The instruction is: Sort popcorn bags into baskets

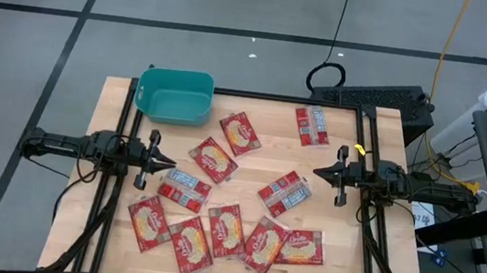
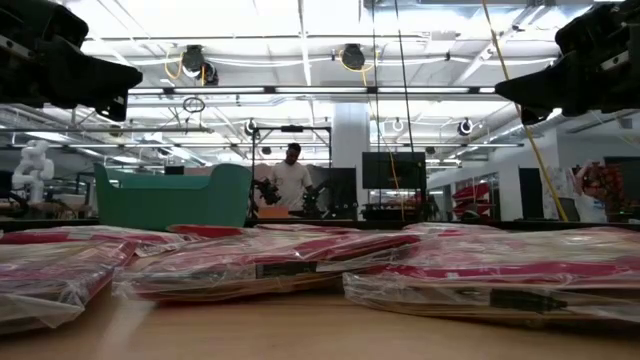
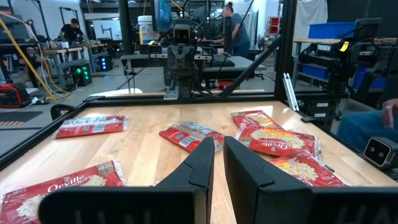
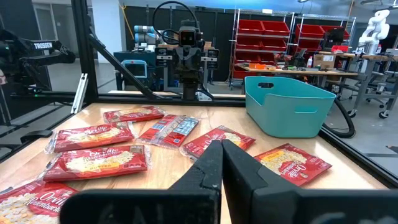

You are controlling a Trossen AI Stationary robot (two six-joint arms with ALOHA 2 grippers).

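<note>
The left pincer point(image 1: 170, 162) hovered at frame left, fingers nearly together, holding nothing. The teal basket point(image 1: 175, 95) sat empty at the upper left of the surface point(image 1: 329, 270), apparently awaiting sorting. Popcorn bags point(image 1: 213, 161) lay scattered across the centre and bottom; the wrist views showed "Orville" printed on several. The right pincer point(image 1: 317, 172) waited at frame right, likewise narrow and empty.

A pale wooden table point(image 1: 337, 120) stands on grey floor marked with dark lines. Past its far right corner sit a coiled black cable point(image 1: 326, 75) and a dark keyboard-like unit point(image 1: 386, 98). Beyond the far edge a person in a white shirt point(image 2: 291, 178) stands among workbenches, with red storage bins point(image 4: 273, 34) on shelving behind
</note>
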